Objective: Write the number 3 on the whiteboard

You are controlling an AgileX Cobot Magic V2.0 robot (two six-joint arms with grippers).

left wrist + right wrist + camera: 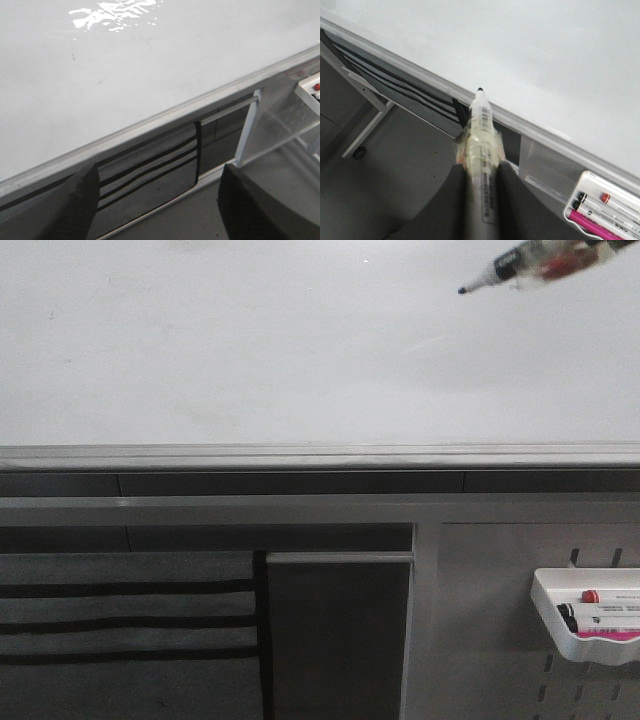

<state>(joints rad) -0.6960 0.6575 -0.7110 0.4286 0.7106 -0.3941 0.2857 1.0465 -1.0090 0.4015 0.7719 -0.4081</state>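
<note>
The whiteboard (pixel 250 350) fills the upper front view, glossy and white, and the number 3 is out of view. A black-tipped marker (pixel 505 267) wrapped in clear tape pokes in at the top right, its tip over the board. In the right wrist view my right gripper (pixel 481 167) is shut on the marker (pixel 482 132), whose tip points toward the whiteboard (pixel 560 60) above its edge rail. My left gripper (pixel 160 172) is open with nothing between its fingers, held off the near edge of the whiteboard (pixel 150 65).
A grey metal rail (pixel 300 455) runs along the board's near edge. Below it hang a dark striped panel (pixel 130 630) and a perforated grey panel with a white marker tray (pixel 560 640) holding spare markers, also seen as the tray (pixel 572 212).
</note>
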